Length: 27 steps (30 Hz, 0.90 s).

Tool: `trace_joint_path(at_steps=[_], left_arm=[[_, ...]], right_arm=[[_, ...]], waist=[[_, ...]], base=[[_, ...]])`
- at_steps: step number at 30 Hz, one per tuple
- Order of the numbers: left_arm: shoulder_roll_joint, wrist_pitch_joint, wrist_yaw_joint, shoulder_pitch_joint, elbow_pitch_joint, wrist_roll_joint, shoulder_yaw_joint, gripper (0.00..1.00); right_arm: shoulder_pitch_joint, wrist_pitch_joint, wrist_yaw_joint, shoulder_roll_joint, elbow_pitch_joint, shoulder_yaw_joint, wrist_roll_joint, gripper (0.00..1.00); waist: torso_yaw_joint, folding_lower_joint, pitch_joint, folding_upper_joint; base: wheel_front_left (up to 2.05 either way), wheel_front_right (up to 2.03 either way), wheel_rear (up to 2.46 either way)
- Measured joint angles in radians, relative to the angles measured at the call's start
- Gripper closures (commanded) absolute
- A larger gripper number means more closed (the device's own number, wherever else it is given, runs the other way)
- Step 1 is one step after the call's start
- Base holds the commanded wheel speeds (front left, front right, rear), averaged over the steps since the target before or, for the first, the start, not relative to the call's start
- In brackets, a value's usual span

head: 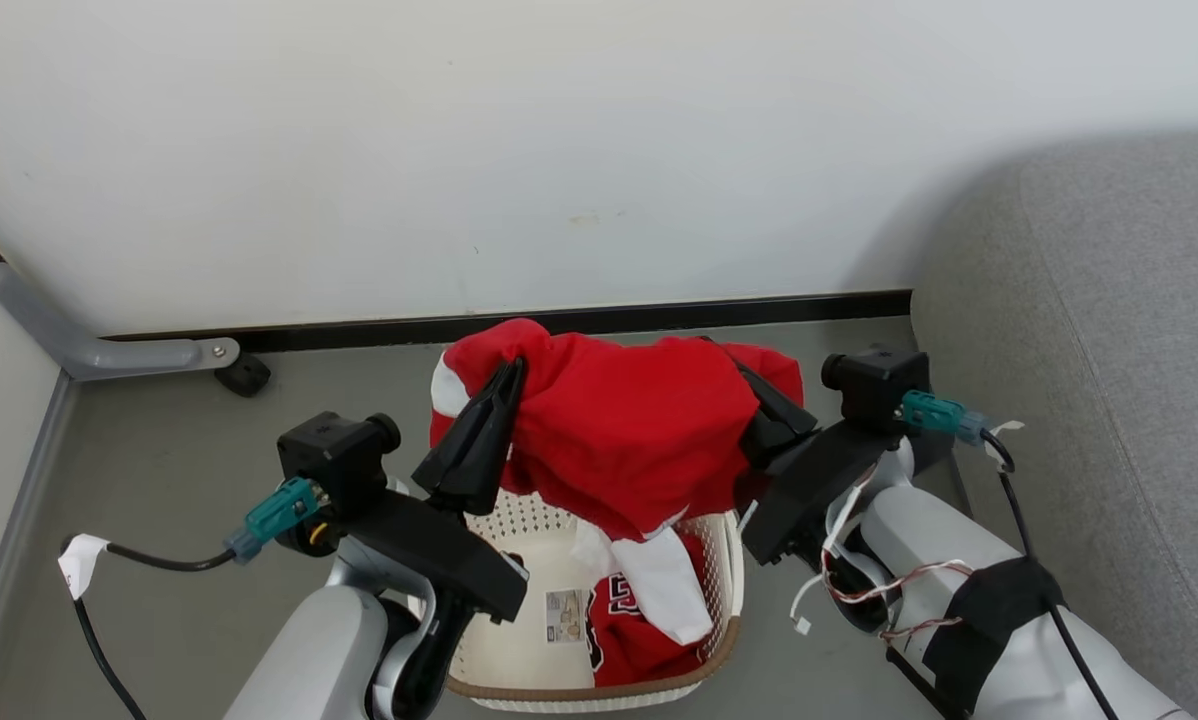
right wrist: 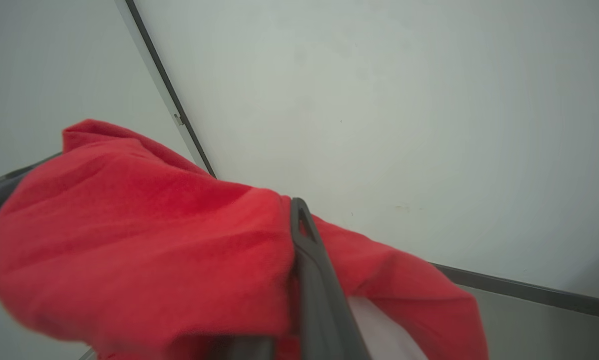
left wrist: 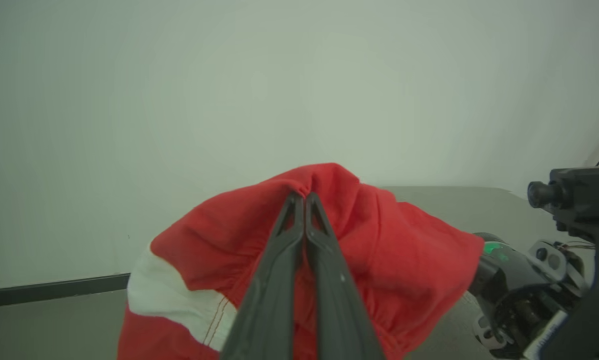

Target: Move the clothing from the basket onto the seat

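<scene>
We held one red fabric garment [head: 619,430], left gripper [head: 512,375] and right gripper [head: 749,385] clenched on it, above the cream perforated plastic basket [head: 724,560]. A second red garment [head: 639,630] lay inside, and neither had reached the grey upholstered seat [head: 1109,300] at right.

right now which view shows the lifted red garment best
Head view: most of the red soft-fabric garment hangs between the left tool and right tool above the cream perforated plastic basket. Left wrist view gives its bunched red-and-white corner; right wrist view a close blurred red fold.

Soft, even light keeps the wall [head: 559,150] bright. A faint shadow spreads on it beside the seat [head: 1109,350]. Wrist views look hazy, and the clothing [right wrist: 129,240] blurs close up.
</scene>
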Motion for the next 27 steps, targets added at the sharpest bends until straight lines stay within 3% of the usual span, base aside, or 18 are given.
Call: trace_joint_path(at_steps=[2, 3, 4, 6, 10, 20, 27], left_arm=[[0.001, 0.001, 0.000, 0.002, 0.006, 0.001, -0.009, 1.00], [0.001, 0.003, 0.000, 0.004, 0.008, 0.001, -0.016, 0.71], [0.000, 0.005, 0.000, 0.007, 0.010, 0.001, -0.023, 0.51], [-0.001, 0.005, 0.000, 0.017, 0.010, 0.001, -0.033, 0.03], [0.005, 0.005, -0.001, 0.040, 0.007, 0.001, -0.036, 0.00], [0.020, 0.006, -0.002, 0.067, -0.011, 0.001, -0.069, 0.00], [0.036, 0.003, -0.003, 0.070, -0.020, 0.018, -0.071, 0.00]], right_arm=[[0.005, 0.000, 0.000, -0.012, -0.016, -0.013, -0.006, 1.00], [0.009, 0.000, 0.000, -0.016, -0.024, -0.019, -0.011, 1.00], [0.016, 0.000, 0.000, -0.020, -0.031, -0.030, -0.012, 1.00], [0.028, 0.000, 0.000, -0.035, -0.048, -0.056, -0.012, 1.00], [0.048, 0.000, 0.000, -0.076, -0.081, -0.098, -0.034, 1.00], [0.141, 0.000, -0.001, -0.106, -0.167, -0.162, -0.083, 1.00], [0.199, 0.000, -0.026, -0.144, -0.246, -0.219, -0.116, 1.00]], waist=[[-0.004, 0.0000, -0.001, 0.0000], [-0.006, 0.0000, -0.002, -0.0001], [-0.008, 0.0000, -0.003, 0.0000], [-0.013, 0.0000, -0.005, 0.0000], [-0.023, 0.0000, -0.007, 0.0000], [-0.072, -0.0001, -0.011, 0.0000], [-0.119, 0.0000, -0.013, 0.0000]], base=[[0.00, 0.00, 0.00], [0.00, 0.00, 0.00], [0.00, 0.00, 0.00], [0.00, 0.00, 0.00], [0.00, 0.00, 0.00], [0.00, 0.00, 0.00], [0.00, 0.00, 0.00]])
